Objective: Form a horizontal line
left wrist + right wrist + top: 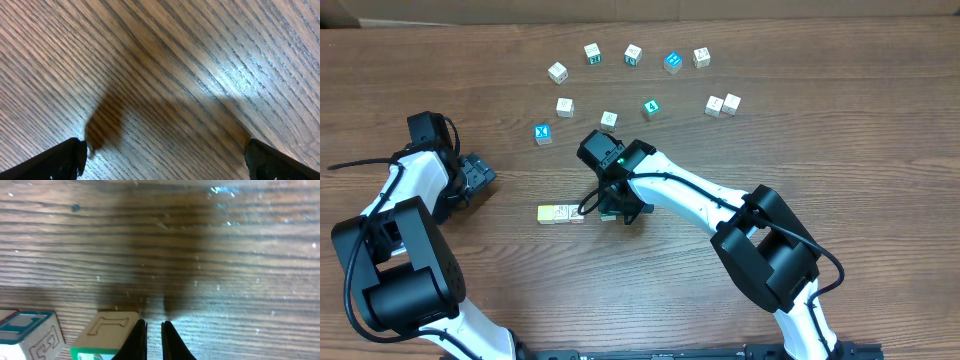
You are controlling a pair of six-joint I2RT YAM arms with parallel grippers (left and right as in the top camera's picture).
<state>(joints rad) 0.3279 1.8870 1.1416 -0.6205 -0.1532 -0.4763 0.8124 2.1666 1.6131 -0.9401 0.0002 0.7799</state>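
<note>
A short horizontal line of cubes lies on the table left of my right gripper (pixel 592 208). A pale yellow cube (pixel 546 213) is at its left end, with a white cube (pixel 563 213) beside it. In the right wrist view the end cube (pixel 107 330) shows an embossed "L" on top and a green face below. A white cube with blue outlines (pixel 25 330) sits to its left. My right gripper (pixel 153 325) is shut on nothing, its left finger against the L cube's right side. My left gripper (pixel 485 178) (pixel 165 150) is open over bare wood at the left.
Loose cubes are scattered at the back: blue ones (pixel 543 133) (pixel 672 62), a teal one (pixel 651 107), and several white ones, such as (pixel 609 120) and a pair (pixel 723 104). The right arm (pixel 700 195) crosses the table's middle.
</note>
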